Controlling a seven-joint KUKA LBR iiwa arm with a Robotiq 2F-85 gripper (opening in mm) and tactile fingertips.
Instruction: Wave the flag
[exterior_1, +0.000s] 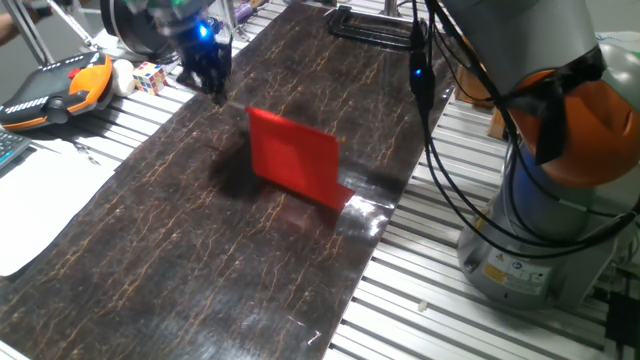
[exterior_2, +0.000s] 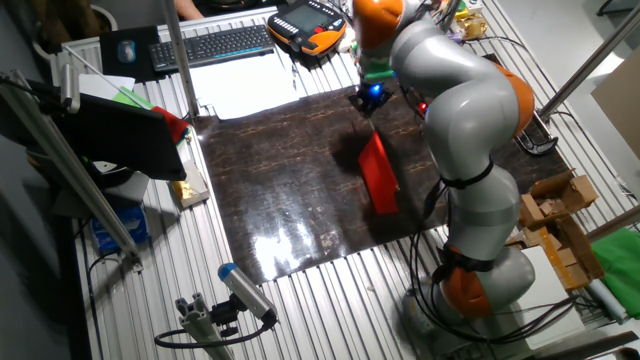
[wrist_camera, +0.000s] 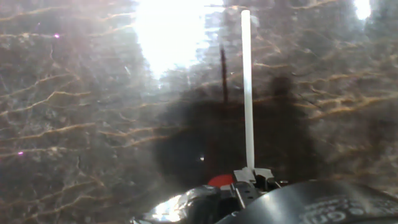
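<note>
The flag's red sheet (exterior_1: 295, 155) stands on edge over the dark marbled mat (exterior_1: 180, 280), casting a shadow to its left. It also shows in the other fixed view (exterior_2: 378, 175). My gripper (exterior_1: 215, 90) hangs just past the sheet's upper left corner, near the mat's far side (exterior_2: 368, 100). In the hand view the thin white stick (wrist_camera: 248, 87) runs straight away from the fingertips (wrist_camera: 252, 177), which are closed on its near end. A bit of red (wrist_camera: 221, 180) shows beside the fingers.
An orange teach pendant (exterior_1: 50, 85), a Rubik's cube (exterior_1: 150, 77) and a white sheet (exterior_1: 40, 200) lie left of the mat. A black frame (exterior_1: 370, 25) lies at the mat's far end. The arm's base (exterior_1: 540, 200) and cables stand at the right. A keyboard (exterior_2: 215, 45) lies behind.
</note>
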